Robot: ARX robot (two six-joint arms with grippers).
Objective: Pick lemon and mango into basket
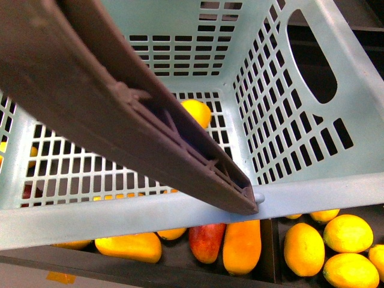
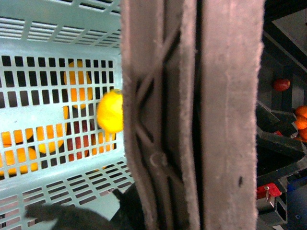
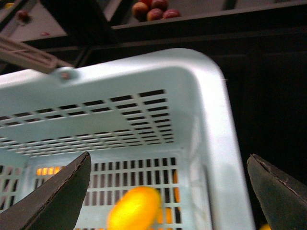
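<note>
The teal basket (image 1: pixel 150 216) fills the front view, lifted above the fruit bins, with its brown handle (image 1: pixel 120 102) crossing in front. My left gripper (image 2: pixel 125 211) is shut on the basket at that handle (image 2: pixel 192 115); only dark parts of its fingers show. A small yellow fruit, seemingly the lemon (image 1: pixel 197 113), lies on the basket floor; it shows again as the lemon (image 2: pixel 111 112) and, blurred, as the lemon (image 3: pixel 134 208). My right gripper (image 3: pixel 168 157) hangs open over the basket's corner (image 3: pixel 192 72), holding nothing. An orange-yellow mango (image 1: pixel 242 246) lies in the bin below.
Below the basket lie more mangoes (image 1: pixel 129 246), a red-blushed one (image 1: pixel 207 242), and a bin of yellow lemons (image 1: pixel 348 233) at the right. A dark shelf with reddish fruit (image 3: pixel 153 9) stands behind. Orange fruit (image 2: pixel 302 117) sits beside the basket.
</note>
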